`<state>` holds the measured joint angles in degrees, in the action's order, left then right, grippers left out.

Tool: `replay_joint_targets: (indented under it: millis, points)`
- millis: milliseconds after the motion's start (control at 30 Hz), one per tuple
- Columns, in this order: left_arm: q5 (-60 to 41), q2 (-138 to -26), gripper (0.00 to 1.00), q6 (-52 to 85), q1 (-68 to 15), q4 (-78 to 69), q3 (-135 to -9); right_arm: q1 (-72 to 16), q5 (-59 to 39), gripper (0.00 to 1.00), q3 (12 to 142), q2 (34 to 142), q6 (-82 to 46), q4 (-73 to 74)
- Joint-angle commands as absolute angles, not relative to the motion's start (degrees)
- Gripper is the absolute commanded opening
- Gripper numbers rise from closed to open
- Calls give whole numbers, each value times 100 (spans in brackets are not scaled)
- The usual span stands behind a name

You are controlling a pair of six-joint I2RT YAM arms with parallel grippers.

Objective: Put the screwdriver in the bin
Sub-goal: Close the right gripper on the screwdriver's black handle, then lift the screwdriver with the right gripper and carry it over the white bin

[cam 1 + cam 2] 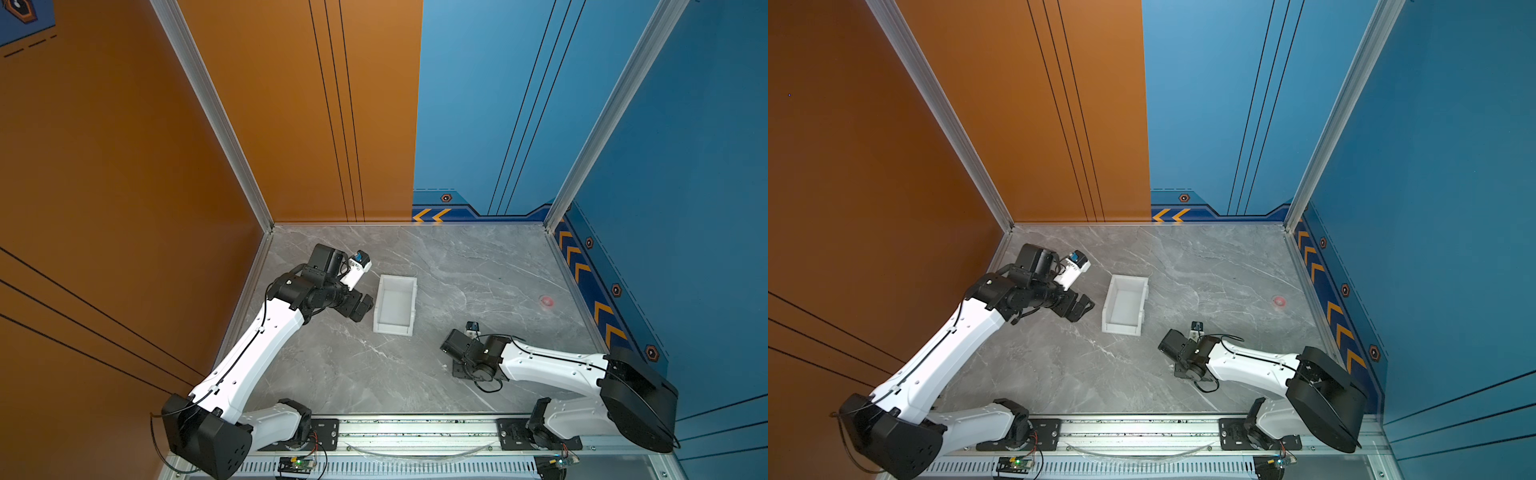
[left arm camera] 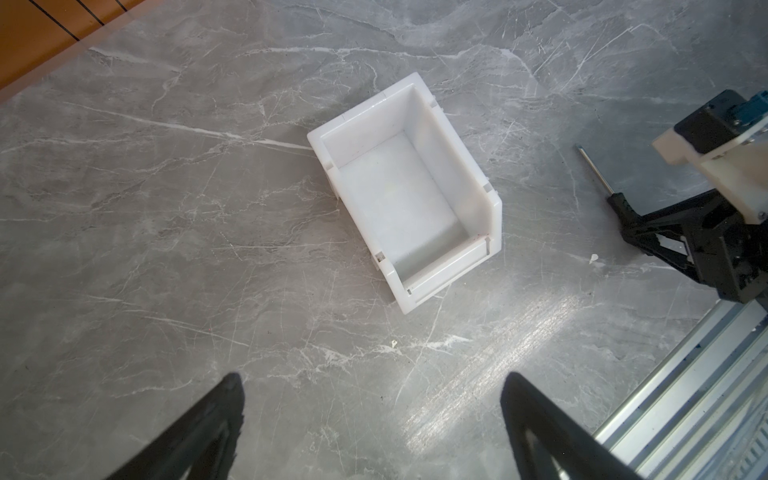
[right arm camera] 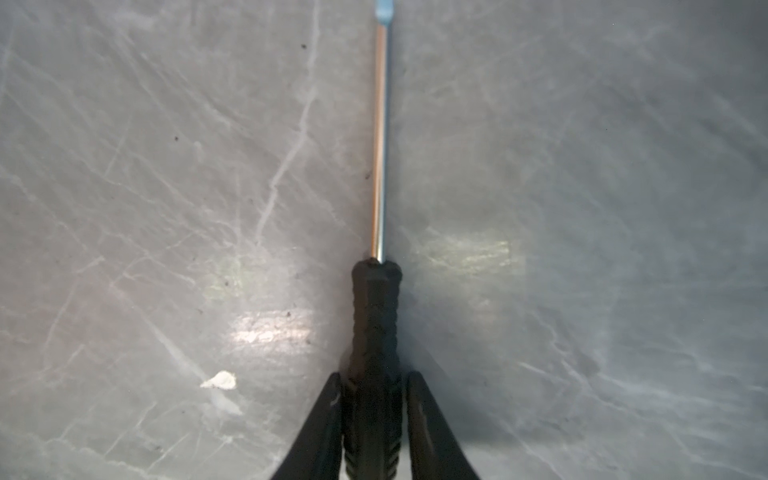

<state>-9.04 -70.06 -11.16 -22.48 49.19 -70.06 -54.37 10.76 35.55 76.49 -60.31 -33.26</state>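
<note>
White bin point(image 2: 419, 108) holds nothing; screwdriver point(image 3: 376, 316) lies outside.

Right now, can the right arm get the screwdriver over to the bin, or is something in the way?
Probably yes. The right end effector is shut on the screwdriver handle, and bare table lies between it and the bin. The left end effector hangs at the bin's far side, open, apart from that path.

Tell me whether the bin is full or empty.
Empty: the bin shows only its bare white floor; the screwdriver lies outside, between the right pincer's fingers.
</note>
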Motion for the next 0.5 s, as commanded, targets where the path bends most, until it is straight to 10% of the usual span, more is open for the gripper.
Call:
replay_joint_targets:
  millis: [0,467]
  points:
    - [-775,-6892,98,-1134,-2263,5027,-7014,-5397,1193,24,3454,7512,-6119,-3411]
    - [-505,-6899,98,-1011,-2142,5025,-6974,-5110,1167,18,3631,6948,-5681,-3471]
